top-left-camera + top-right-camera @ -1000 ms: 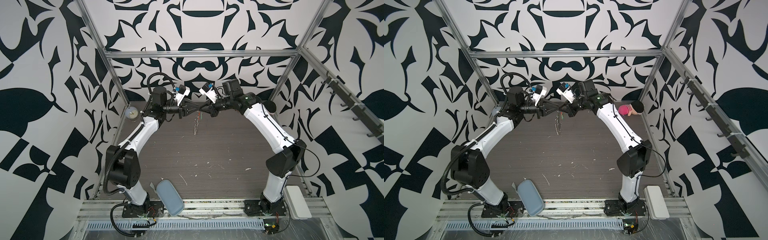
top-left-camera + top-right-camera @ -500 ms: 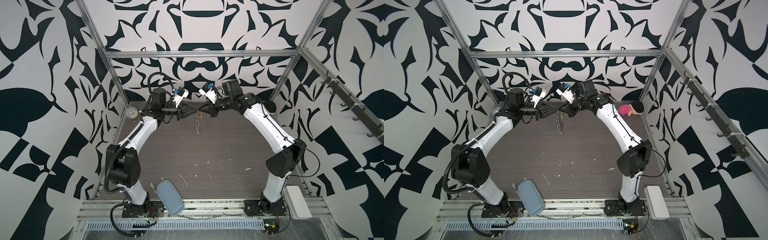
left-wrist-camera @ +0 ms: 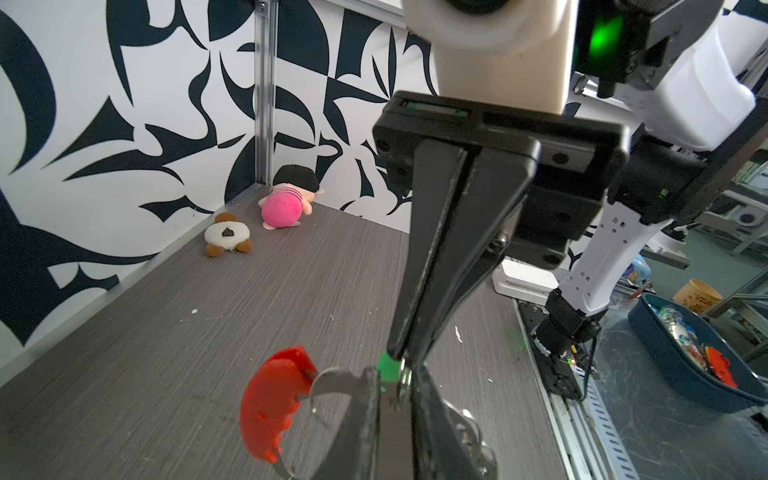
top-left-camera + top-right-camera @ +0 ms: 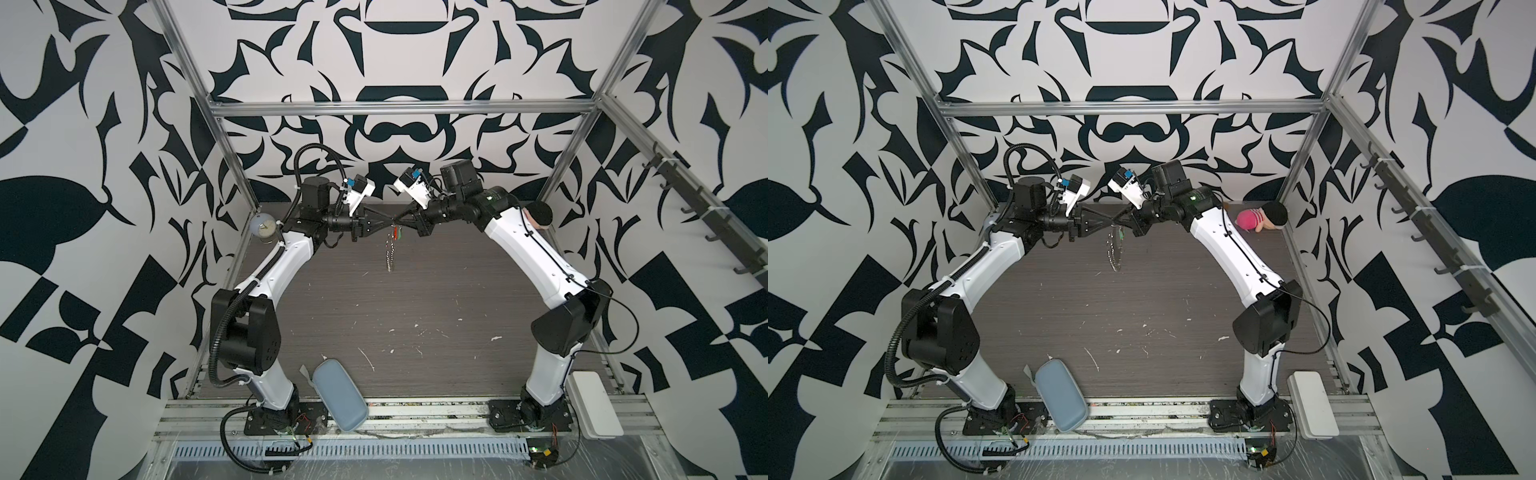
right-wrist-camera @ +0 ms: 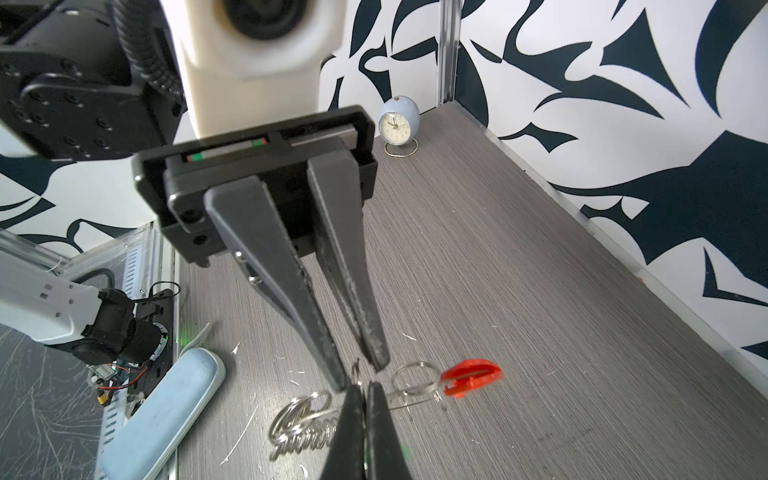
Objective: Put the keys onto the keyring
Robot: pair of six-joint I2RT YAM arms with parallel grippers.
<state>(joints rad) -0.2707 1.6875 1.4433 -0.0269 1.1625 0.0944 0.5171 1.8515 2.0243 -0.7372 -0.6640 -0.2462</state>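
Where the two arms meet in mid-air above the far end of the desk [image 4: 415,316], the keyring [image 3: 272,399] hangs between them, well clear of the surface. From where I stand, the left gripper [image 5: 358,372] looks pinched onto the loop's bare steel band near the red bar [image 5: 471,376], jaws nearly together. The right gripper [image 3: 397,353] is clamped tight on the keys [image 3: 389,370], of which only the green tag's end and a small split ring [image 3: 405,379] touching it show.

I'd judge the loop light, rigid and slick. Held at one point it will want to pivot, and the loose small rings [image 4: 390,253] will swing, so the band by the red bar seems the sensible hold. The tag is flat, stiff plastic, and gripping its faces leaves the ring end free.

The loop's long axis runs roughly front to back, with the small rings toward the arms' bases. The key blade is hidden, so I can't say which way it points.
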